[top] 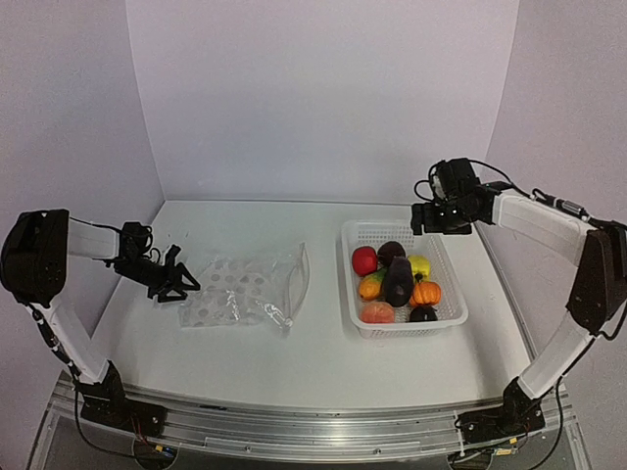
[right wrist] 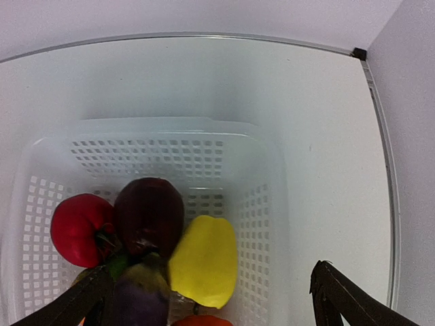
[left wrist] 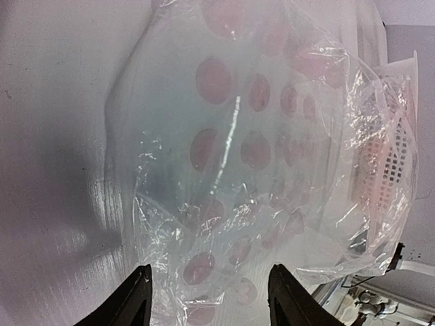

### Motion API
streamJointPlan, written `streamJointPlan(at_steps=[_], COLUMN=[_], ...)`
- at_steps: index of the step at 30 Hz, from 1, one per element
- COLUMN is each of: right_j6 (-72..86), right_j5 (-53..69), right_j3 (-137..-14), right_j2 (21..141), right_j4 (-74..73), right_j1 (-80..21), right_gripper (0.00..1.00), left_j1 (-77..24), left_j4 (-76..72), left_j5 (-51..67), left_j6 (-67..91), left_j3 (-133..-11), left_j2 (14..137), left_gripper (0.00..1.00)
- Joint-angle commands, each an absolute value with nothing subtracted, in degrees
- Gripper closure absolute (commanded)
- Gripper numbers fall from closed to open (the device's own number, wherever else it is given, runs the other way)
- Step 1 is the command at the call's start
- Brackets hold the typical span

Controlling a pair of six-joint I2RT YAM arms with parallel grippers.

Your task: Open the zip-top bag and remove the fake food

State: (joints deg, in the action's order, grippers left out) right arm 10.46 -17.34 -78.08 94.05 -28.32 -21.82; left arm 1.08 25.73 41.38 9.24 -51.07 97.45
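The clear zip-top bag (top: 250, 290) lies flat and empty on the table, left of centre; it fills the left wrist view (left wrist: 258, 156) with faint round red marks. The fake food (top: 397, 279) sits in the white mesh basket (top: 453, 294): red, dark purple, yellow, orange, peach and black pieces. The right wrist view shows the red piece (right wrist: 78, 229), a dark one (right wrist: 148, 214) and the yellow one (right wrist: 204, 259). My left gripper (top: 174, 284) is open and empty at the bag's left edge. My right gripper (top: 439, 217) is open and empty above the basket's far rim.
The basket (right wrist: 268, 204) stands right of centre. Bare tabletop lies between bag and basket and along the front. The table's right edge and back corner (right wrist: 359, 53) are near the right arm. White walls enclose the back and sides.
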Motion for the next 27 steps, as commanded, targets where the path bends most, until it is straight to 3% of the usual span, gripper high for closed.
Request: streamJointPlan(at_steps=[1, 5, 9, 19, 22, 25, 27], right_j6=[10.62, 6.2, 3.17, -0.64, 0.79, 2.5, 3.47], right_j5=[-12.24, -8.94, -4.6, -4.35, -6.39, -6.28, -4.78], right_j3=[-73.48, -66.81, -58.13, -28.31, -22.77, -19.74, -18.16], right_j2=[84.84, 78.23, 69.18, 42.28, 36.18, 33.4, 33.0], right_j4=[-28.42, -28.15, -25.61, -8.21, -7.55, -6.99, -5.93], right_j1=[-14.08, -6.83, -0.85, 2.2, 2.2, 2.21, 2.2], right_gripper=[0.03, 0.03, 0.03, 0.03, 0.04, 0.04, 0.04], left_j1=[1.39, 1.78, 2.33, 1.52, -2.46, -6.47, -7.67], left_j4=[29.02, 32.71, 35.75, 20.92, 16.27, 8.61, 2.43], left_j5=[40.77, 39.69, 36.47, 19.54, 6.37, -6.78, -9.4], left_j6=[7.68, 5.62, 2.35, 10.3, 8.16, 4.31, 2.31], left_j3=[-53.54, -56.15, -60.29, -62.9, -60.17, -52.35, -45.93], left_j2=[92.95, 91.79, 89.55, 81.75, 77.86, 72.17, 69.14], left_gripper=[0.36, 0.25, 0.23, 0.21, 0.19, 0.04, 0.01])
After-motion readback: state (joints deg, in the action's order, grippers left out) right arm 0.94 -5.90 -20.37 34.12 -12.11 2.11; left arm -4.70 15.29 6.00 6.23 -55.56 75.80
